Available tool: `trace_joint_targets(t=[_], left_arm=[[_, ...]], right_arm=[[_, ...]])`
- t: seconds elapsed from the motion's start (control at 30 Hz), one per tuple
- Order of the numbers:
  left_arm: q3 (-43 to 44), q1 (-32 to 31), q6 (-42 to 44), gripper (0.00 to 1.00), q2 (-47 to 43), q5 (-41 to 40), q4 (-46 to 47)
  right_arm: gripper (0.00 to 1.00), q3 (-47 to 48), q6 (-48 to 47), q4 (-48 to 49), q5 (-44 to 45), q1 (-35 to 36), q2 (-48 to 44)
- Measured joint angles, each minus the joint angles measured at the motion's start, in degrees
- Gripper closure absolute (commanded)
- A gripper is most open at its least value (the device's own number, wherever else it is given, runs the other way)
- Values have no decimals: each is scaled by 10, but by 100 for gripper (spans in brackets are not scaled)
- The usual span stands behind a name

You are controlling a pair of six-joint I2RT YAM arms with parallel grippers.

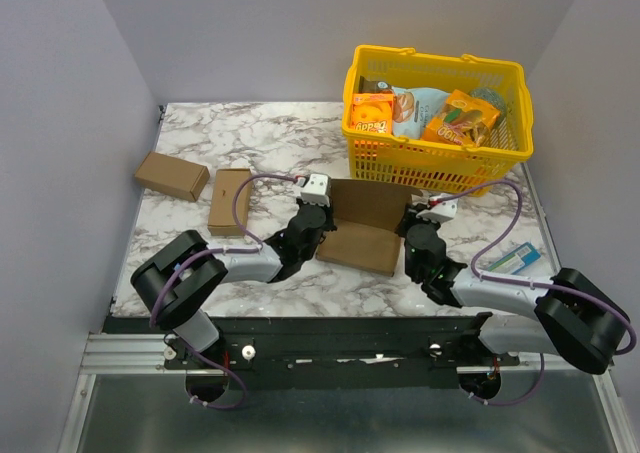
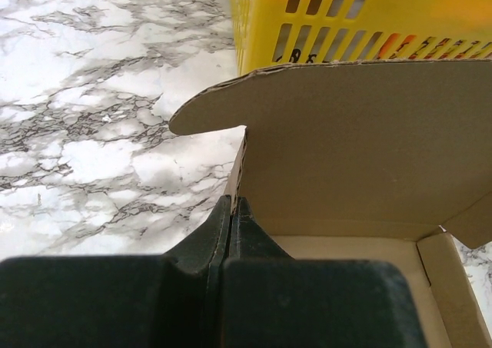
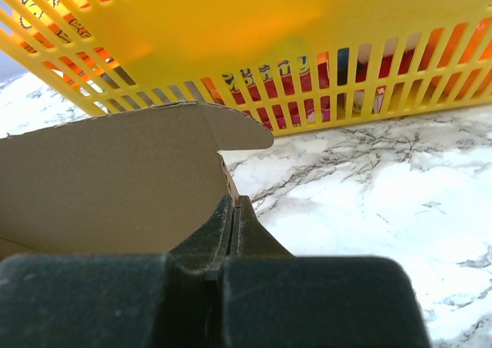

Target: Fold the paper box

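Observation:
The paper box (image 1: 365, 228) lies open in the middle of the table, a plain brown cardboard tray with its lid panel standing up at the back. My left gripper (image 1: 322, 228) is shut on the raised lid's left side flap, and in the left wrist view the jaws (image 2: 233, 203) pinch that thin flap below the lid's rounded tab. On the opposite side, my right gripper (image 1: 408, 229) is shut on the lid's right side flap; the right wrist view shows it (image 3: 234, 202) clamped on the cardboard edge beside the lid's rounded tab (image 3: 123, 175).
A yellow plastic basket (image 1: 437, 138) of snack packets stands right behind the box, close to the lid. Two smaller brown boxes (image 1: 171, 176) (image 1: 229, 201) lie at the left. A blue and white packet (image 1: 516, 259) lies at the right edge.

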Motion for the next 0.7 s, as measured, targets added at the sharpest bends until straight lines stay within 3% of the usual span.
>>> trace_joint_targets(t=[0.7], left_arm=[[-96,-31,-62,100,-25,-12,85]], right_arm=[[99,12,171,-166,40,38,-32]])
